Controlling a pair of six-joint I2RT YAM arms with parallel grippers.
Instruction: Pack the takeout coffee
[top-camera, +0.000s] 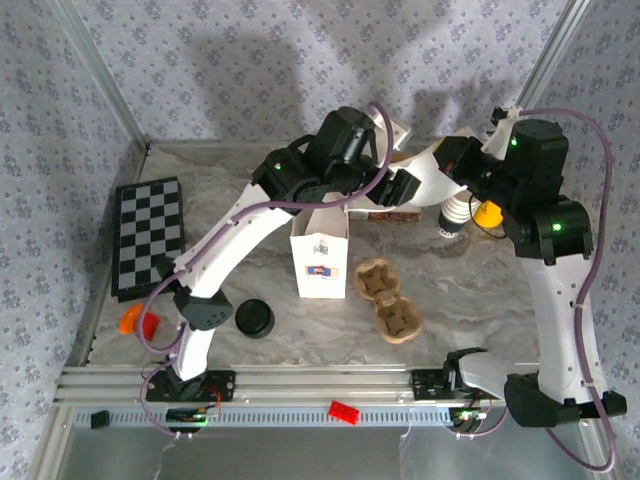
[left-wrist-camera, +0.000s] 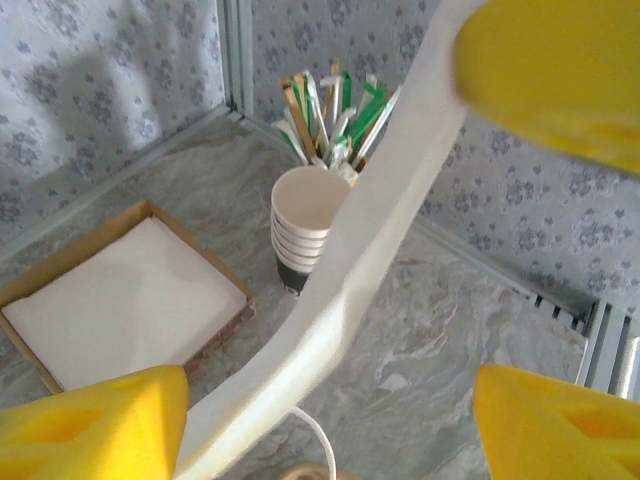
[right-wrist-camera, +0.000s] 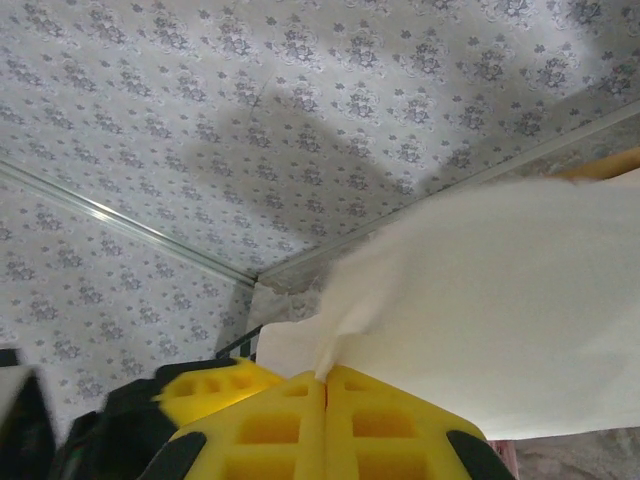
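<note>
Right hand (right-wrist-camera: 325, 388) was clenched on a white paper sheet (right-wrist-camera: 500, 300); left hand (left-wrist-camera: 330, 430) stood released, the sheet's edge passing between its fingers (left-wrist-camera: 90, 425).

A white paper sheet (left-wrist-camera: 340, 290) slants through the gap between the left claw's (left-wrist-camera: 330, 440) spread fingers. Beyond it a stack of white paper cups (left-wrist-camera: 303, 225) and a bunch of green-and-white stirrers (left-wrist-camera: 335, 110) block the way; left lies a cardboard tray of napkins (left-wrist-camera: 80, 245); right, bare marbled tabletop (left-wrist-camera: 470, 320) is free.
</note>
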